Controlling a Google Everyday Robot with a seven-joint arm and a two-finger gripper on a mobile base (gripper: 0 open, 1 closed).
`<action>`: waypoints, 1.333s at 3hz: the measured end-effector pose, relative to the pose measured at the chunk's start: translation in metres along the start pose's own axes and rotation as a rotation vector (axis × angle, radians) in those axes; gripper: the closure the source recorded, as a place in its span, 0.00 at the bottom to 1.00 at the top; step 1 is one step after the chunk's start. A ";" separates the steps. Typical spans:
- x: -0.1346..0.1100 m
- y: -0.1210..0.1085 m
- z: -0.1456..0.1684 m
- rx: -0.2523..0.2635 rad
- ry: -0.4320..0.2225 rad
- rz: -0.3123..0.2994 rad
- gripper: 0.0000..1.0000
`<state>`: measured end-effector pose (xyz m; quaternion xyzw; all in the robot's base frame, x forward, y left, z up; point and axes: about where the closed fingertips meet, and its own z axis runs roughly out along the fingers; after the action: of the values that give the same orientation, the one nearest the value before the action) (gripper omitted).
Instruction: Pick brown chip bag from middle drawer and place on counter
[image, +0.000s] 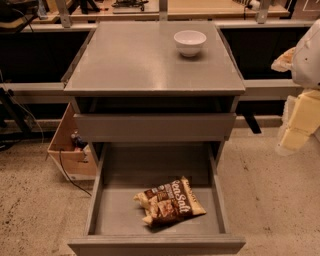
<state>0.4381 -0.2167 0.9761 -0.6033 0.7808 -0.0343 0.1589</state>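
Observation:
The brown chip bag (170, 202) lies flat inside the open middle drawer (155, 245), right of its centre and toward the front, with its "Sea Salt" lettering facing up. The grey counter (140, 60) is the cabinet top above it. My gripper (296, 129) hangs at the right edge of the view, beside the cabinet and higher than the counter top. It is well to the right of the bag and above it, and holds nothing that I can see.
A white bowl (190, 42) stands on the counter at the back right. A shorter closed drawer front (155, 126) sits above the open drawer. An open cardboard box (72, 150) with a cable stands on the floor to the left. Tan tables (210, 7) run behind.

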 end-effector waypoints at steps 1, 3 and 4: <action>0.000 0.000 0.000 0.000 0.000 0.000 0.00; 0.025 0.007 0.103 -0.131 -0.158 -0.006 0.00; 0.026 0.013 0.158 -0.201 -0.220 -0.009 0.00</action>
<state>0.4659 -0.2161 0.8183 -0.6197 0.7555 0.1099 0.1822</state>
